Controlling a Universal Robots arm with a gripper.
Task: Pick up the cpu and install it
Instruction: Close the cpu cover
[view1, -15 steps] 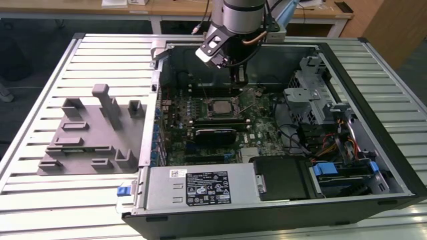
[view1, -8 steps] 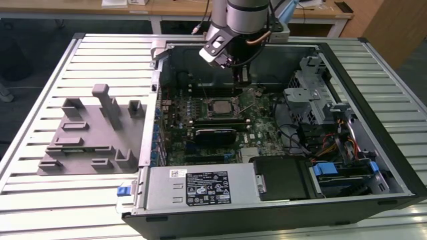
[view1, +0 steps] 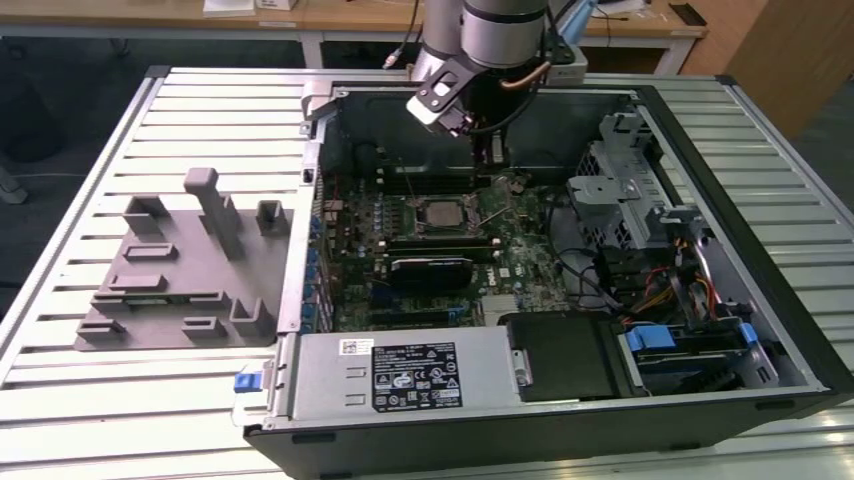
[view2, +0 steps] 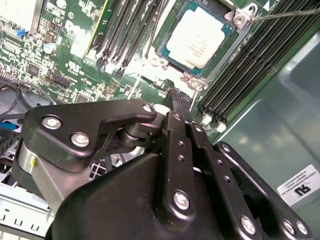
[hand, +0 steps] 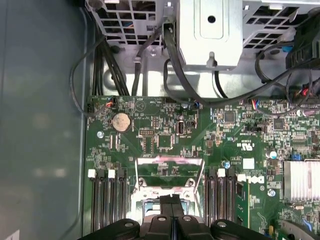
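A grey moulded tray (view1: 180, 270) is seen near the edge of the slatted table (view1: 80, 400) on the exterior view's left, the cpu (view1: 434, 213) is seated in the socket (view2: 239, 18) mid-motherboard (view1: 354, 295), and the gripper (view1: 491, 150) is held just beyond it, fingers (view2: 176, 115) pressed together, empty.

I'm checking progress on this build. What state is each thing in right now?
Computer case: lying on its side, open, side panel off.
Processor chip: sitting in its socket, silver top uncovered.
Gripper: shut, holding nothing, hovering over the board beside the socket.
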